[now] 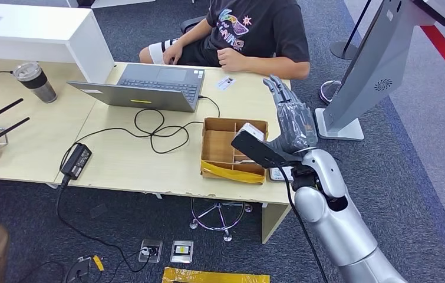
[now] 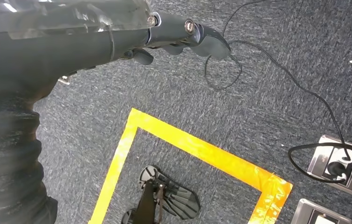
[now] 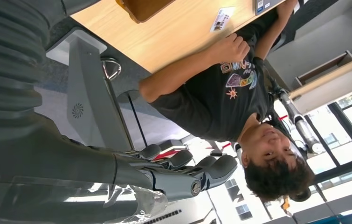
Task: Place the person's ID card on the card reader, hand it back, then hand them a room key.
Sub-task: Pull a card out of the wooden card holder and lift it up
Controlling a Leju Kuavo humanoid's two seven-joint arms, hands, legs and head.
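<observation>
Standing by the desk, I see the right hand raised above the table's near right corner, its fingers straight and apart, grasping nothing. The ID card lies flat on the table at about eleven o'clock from that hand, well apart from it and just in front of the seated person, whose forearm rests near the card. The left hand hangs low over the carpet (a wrist camera looks down past it at yellow floor tape), and its fingers look loosely extended with nothing between them.

A cardboard box with dividers sits at roughly nine o'clock from the right hand, and something white lies in one compartment; I cannot tell whether that is the reader or a key. A small flat device peeks out beside the box under the wrist, mostly hidden.

My worry is the pickup. A thin card lying flat on a smooth top gives thick fingers little edge to catch, so they may only slide it along, perhaps toward the laptop at ten o'clock. The reach also passes close to the person's arm, and a wide sweep could brush it. On the way across, the forearm could clip the box wall and shift it.
</observation>
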